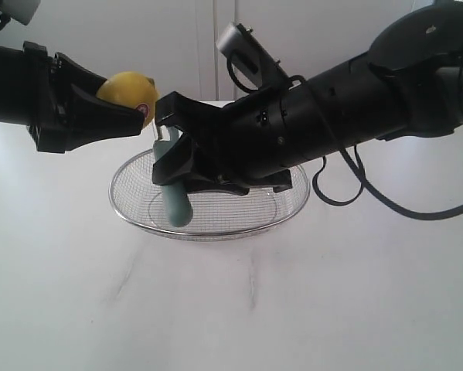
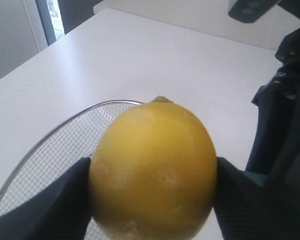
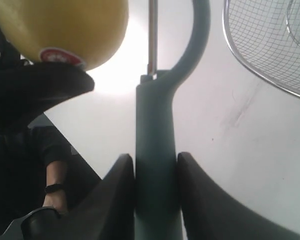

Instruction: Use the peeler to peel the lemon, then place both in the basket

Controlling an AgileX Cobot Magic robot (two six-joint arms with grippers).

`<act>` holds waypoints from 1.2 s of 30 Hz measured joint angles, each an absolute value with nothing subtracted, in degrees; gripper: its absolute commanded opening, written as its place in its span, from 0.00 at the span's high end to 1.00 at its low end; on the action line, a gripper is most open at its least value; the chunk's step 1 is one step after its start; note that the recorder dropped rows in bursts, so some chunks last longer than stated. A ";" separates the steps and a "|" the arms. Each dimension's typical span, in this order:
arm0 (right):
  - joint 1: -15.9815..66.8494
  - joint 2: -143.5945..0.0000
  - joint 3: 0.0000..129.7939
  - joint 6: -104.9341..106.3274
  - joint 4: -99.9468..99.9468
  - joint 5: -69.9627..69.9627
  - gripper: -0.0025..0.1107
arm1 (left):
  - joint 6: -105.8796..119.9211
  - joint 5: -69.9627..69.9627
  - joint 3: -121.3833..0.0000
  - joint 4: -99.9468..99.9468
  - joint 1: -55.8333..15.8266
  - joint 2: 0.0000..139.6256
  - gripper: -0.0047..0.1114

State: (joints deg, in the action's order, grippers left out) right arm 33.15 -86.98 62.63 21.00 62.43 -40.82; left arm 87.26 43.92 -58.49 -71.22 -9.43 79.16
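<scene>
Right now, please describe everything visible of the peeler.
The peeler has a slim, pale teal, plastic-looking handle, a curved arm and a thin metal rod at its head. The right gripper clamps the handle from both sides. It hangs handle-end down near the basket, head close beside the lemon; contact unclear.

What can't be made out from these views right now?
- Peeler blade: exterior view, mostly hidden by the right gripper; right wrist view, cut off at the edge.
- Lemon far side: left wrist view, faces away; peeling unseen.
- Basket rear rim: exterior view, behind the right arm.
</scene>
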 measured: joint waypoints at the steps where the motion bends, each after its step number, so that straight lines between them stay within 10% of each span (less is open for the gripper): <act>1: 33.15 -86.98 62.63 20.88 62.56 -40.35 0.98 | 87.26 43.92 -58.49 -71.22 -9.43 79.16 0.96; 36: 31.60 -86.38 62.63 19.12 61.34 -39.17 0.98 | 87.26 43.70 -58.49 -70.64 -9.43 79.16 0.96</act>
